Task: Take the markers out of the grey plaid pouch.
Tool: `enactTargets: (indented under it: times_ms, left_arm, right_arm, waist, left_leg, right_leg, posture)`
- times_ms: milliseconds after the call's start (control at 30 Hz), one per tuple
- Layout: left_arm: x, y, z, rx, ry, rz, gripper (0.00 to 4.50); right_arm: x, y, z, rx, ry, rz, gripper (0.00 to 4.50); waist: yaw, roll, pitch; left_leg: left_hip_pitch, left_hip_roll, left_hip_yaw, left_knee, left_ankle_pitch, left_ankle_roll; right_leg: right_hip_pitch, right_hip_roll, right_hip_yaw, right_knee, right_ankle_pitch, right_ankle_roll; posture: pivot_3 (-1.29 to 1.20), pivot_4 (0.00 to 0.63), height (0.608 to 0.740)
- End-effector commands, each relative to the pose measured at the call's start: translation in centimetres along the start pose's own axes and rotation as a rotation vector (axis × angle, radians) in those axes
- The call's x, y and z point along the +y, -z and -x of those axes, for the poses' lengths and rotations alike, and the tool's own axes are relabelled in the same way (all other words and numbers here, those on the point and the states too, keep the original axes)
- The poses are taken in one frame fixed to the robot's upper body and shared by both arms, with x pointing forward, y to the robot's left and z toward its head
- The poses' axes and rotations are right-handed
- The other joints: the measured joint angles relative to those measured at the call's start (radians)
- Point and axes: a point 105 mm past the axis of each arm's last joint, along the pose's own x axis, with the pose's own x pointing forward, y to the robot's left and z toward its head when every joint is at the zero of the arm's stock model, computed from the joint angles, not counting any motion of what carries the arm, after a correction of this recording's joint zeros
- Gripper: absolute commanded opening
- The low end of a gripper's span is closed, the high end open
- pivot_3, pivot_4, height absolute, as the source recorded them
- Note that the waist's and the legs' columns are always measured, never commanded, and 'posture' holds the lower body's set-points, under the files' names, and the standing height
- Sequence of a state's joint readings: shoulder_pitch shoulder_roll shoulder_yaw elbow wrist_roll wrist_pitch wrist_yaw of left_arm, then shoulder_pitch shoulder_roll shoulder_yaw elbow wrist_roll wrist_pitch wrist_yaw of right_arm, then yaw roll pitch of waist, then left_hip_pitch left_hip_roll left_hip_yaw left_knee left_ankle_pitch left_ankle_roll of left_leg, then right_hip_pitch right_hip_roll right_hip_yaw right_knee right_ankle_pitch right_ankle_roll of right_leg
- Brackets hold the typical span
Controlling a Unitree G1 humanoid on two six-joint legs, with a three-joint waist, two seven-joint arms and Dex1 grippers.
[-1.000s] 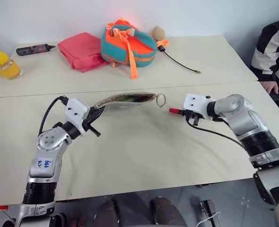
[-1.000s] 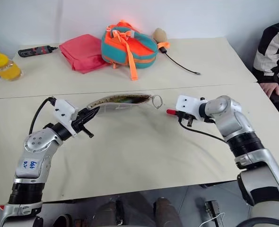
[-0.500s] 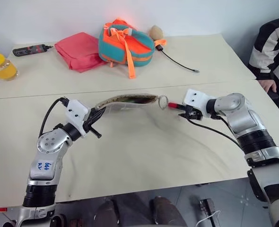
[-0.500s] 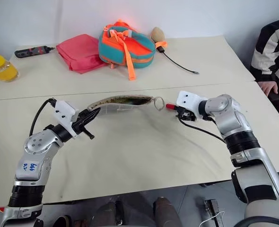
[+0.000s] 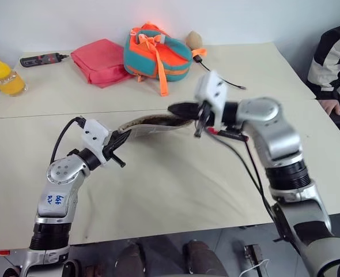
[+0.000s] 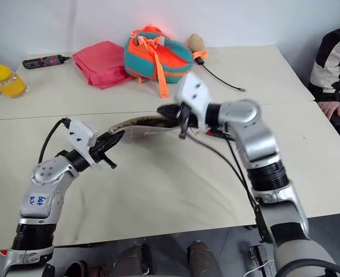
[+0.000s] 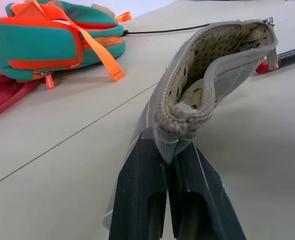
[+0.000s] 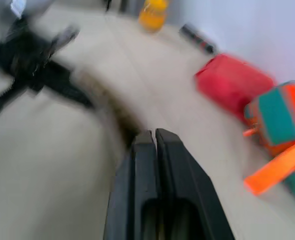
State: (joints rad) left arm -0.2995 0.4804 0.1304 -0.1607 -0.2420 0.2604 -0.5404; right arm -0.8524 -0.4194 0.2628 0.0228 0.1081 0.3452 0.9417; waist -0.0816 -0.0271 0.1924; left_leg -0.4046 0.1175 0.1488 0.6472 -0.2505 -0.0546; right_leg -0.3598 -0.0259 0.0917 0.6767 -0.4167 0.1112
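Observation:
The grey plaid pouch (image 7: 222,75) hangs level above the table, mouth agape, showing its pale dotted lining. My left gripper (image 7: 176,145) is shut on the pouch's near end (image 5: 129,130). A marker with a red end (image 7: 261,66) and dark body lies on the table just past the pouch's far end. My right gripper (image 5: 174,108) hovers above that far end, pointing left, shut with nothing between its fingers (image 8: 155,142). I cannot make out what lies inside the pouch.
At the back of the table sit a teal-and-orange bag (image 5: 157,55), a pink-red folded cloth (image 5: 99,60), a black-and-red tool (image 5: 40,59) and a yellow bottle (image 5: 2,76). A thin black cable (image 5: 223,81) runs behind. A person's striped sleeve (image 5: 331,57) is at the right edge.
My right gripper let go of the red-ended marker, which now lies on the table. It then swung left and up over the pouch's far end and shut. The left gripper kept still.

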Motion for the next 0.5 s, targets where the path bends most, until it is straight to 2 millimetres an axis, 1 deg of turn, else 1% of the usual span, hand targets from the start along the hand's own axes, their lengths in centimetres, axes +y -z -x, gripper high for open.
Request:
enactTargets:
  times_ms: [33,167,267,333,400,467,500]
  left_arm:
    - [-1.0,-2.1,-0.2,-0.073,0.047,-0.025,0.0]
    - [-2.0,-2.2,0.0,-0.072,0.101,0.0,0.0]
    - [-2.1,-2.0,0.1,-0.051,0.12,-0.004,0.0]
    - [-1.9,-2.2,0.0,-0.065,0.109,0.022,0.0]
    - [-2.1,-2.4,-0.2,-0.075,0.125,0.064,0.0]
    - [-3.1,-2.7,-0.4,-0.084,0.183,0.119,0.0]
    - [-3.7,-2.6,-0.2,-0.073,0.226,0.139,0.0]
  right_arm:
    - [-0.8,-0.1,-0.3,0.023,0.054,0.115,0.03]
    - [-1.9,0.5,-0.2,0.036,0.092,0.117,0.03]
    - [-2.1,0.4,-0.2,0.025,0.082,0.095,0.03]
    - [-2.0,1.1,0.0,0.074,0.063,0.143,0.03]
    - [-1.4,2.2,-0.1,0.147,0.02,0.224,0.03]
    - [-1.1,2.7,-0.1,0.207,-0.032,0.31,0.03]
    - [-1.5,2.4,0.0,0.216,-0.039,0.324,0.03]
  waist:
    - [-0.002,0.0,0.0]
    - [-0.004,0.0,0.0]
    - [-0.006,0.0,0.0]
    - [-0.005,0.0,0.0]
    - [-0.005,0.0,0.0]
    - [-0.005,0.0,0.0]
    - [-0.005,0.0,0.0]
  left_leg:
    - [0.0,0.0,0.0,0.0,0.0,0.0]
    - [0.0,0.0,0.001,0.0,0.0,0.0]
    - [0.0,0.001,0.0,0.0,0.0,0.0]
    - [0.001,0.001,0.0,0.0,0.0,0.0]
    - [0.001,0.001,0.0,0.0,0.0,0.0]
    - [0.0,0.0,0.0,0.0,0.0,0.0]
    - [0.0,0.0,0.0,0.0,0.0,0.0]
  right_leg:
    - [0.0,0.0,0.0,0.0,0.0,0.0]
    - [0.0,0.001,0.0,0.0,0.0,0.0]
    - [0.0,0.001,0.0,0.0,0.0,0.0]
    - [-0.001,0.001,0.0,0.0,0.0,0.0]
    - [-0.001,0.001,0.0,0.0,0.0,0.0]
    - [0.0,0.0,0.0,0.0,0.0,0.0]
    - [0.0,0.0,0.0,0.0,0.0,0.0]
  posture:
    - [0.0,0.15,0.74]
    - [0.0,0.15,0.74]
    - [0.0,0.15,0.74]
    - [0.0,0.15,0.74]
    - [0.0,0.15,0.74]
    - [0.0,0.15,0.74]
    - [0.0,0.15,0.74]
